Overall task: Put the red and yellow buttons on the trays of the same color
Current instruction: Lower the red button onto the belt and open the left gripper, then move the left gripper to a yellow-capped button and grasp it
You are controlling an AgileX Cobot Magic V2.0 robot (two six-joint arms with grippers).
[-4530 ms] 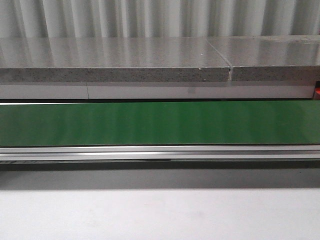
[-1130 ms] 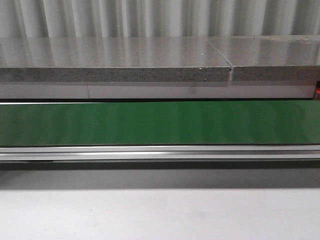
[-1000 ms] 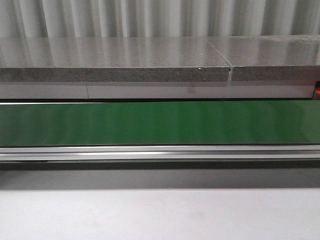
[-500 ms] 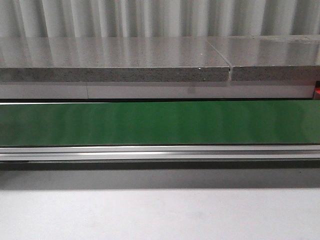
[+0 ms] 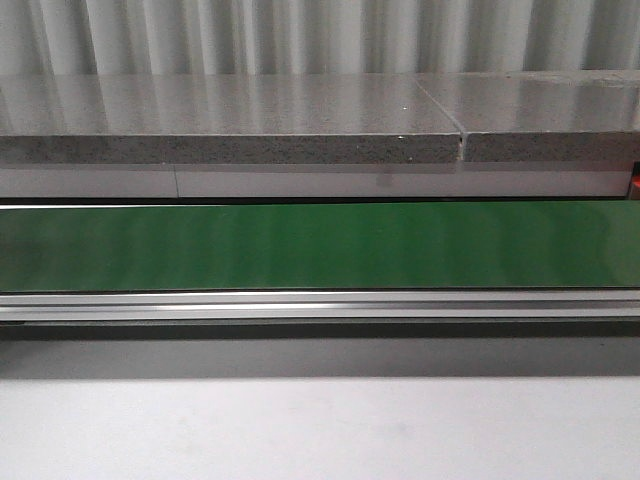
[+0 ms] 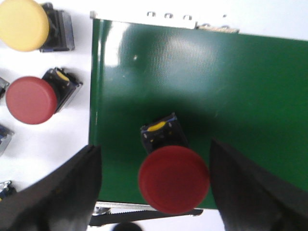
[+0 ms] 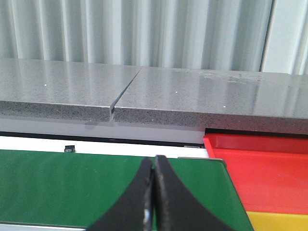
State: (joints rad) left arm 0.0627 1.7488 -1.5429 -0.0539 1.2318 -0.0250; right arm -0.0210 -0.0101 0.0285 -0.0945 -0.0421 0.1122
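Note:
In the left wrist view a red button [image 6: 173, 179] with a black base stands on the green belt [image 6: 216, 91], near the belt's edge. My left gripper [image 6: 155, 192] is open, its fingers [image 6: 72, 187] wide apart on either side of the button, not touching it. Beside the belt lie a yellow button [image 6: 21, 25] and another red button [image 6: 31, 99] on a white surface. My right gripper [image 7: 154, 192] is shut and empty in front of the belt [image 7: 72, 187]. A red tray [image 7: 269, 168] and the edge of a yellow tray [image 7: 279, 220] sit past the belt's end. The front view shows neither buttons nor grippers.
The front view shows the green belt [image 5: 320, 245] with a metal rail [image 5: 320, 303], a grey stone ledge [image 5: 230, 125] behind and a white table [image 5: 320, 430] in front. Parts of more button bases [image 6: 4, 139] show beside the belt in the left wrist view.

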